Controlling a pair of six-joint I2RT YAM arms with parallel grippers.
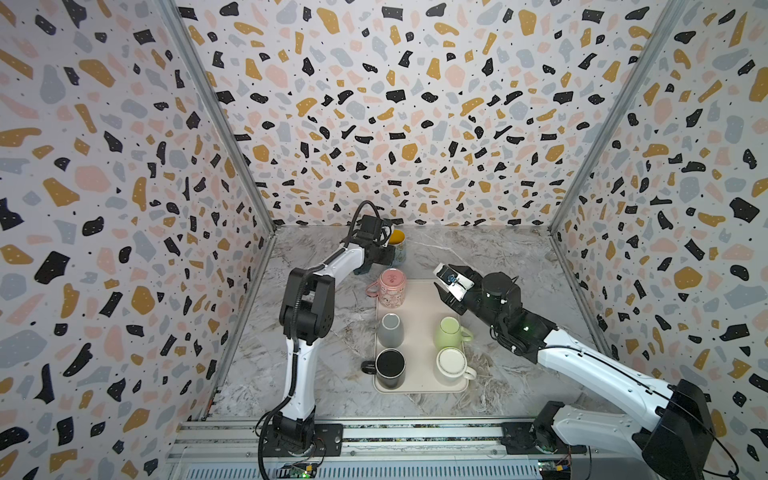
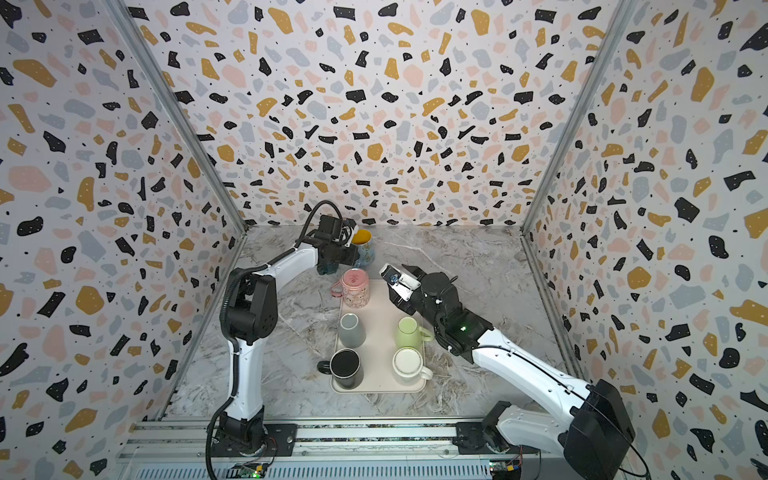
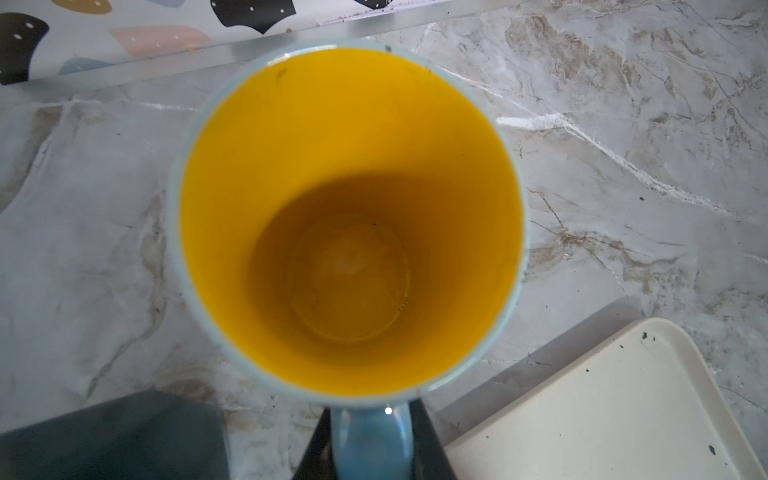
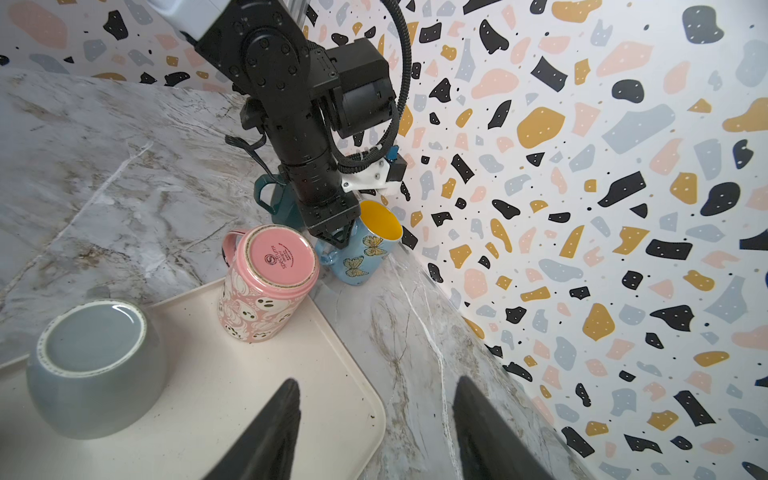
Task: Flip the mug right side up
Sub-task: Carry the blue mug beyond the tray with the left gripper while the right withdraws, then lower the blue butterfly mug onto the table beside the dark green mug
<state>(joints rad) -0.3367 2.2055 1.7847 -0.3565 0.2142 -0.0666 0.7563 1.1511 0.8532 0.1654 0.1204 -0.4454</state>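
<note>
The blue mug point(image 4: 372, 249) is seen mouth-up on the bench point(image 4: 104, 166) by the back wall point(image 1: 395, 124), its handle pinched by the left claw point(image 3: 371, 449). The right claw point(image 4: 374, 386) is held spread and empty. The base should be confirmed flat before the handle is released, and the claw drawn back without the mug being nudged.

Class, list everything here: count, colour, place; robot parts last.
table: one, grey marble, underneath
tray: one, cream, on table
pink mug: one, pink, tray's far left, inverted
grey cup: one, grey, tray's left middle, inverted
black mug: one, black, tray's near left
green mug: one, pale green, tray's right middle
white mug: one, white, tray's near right
blue mug: one, blue, upright beyond tray
teal mug: one, teal, near blue mug
left gripper: one, black, gripping blue mug's handle
right gripper: one, black, open, over tray's far right
</note>
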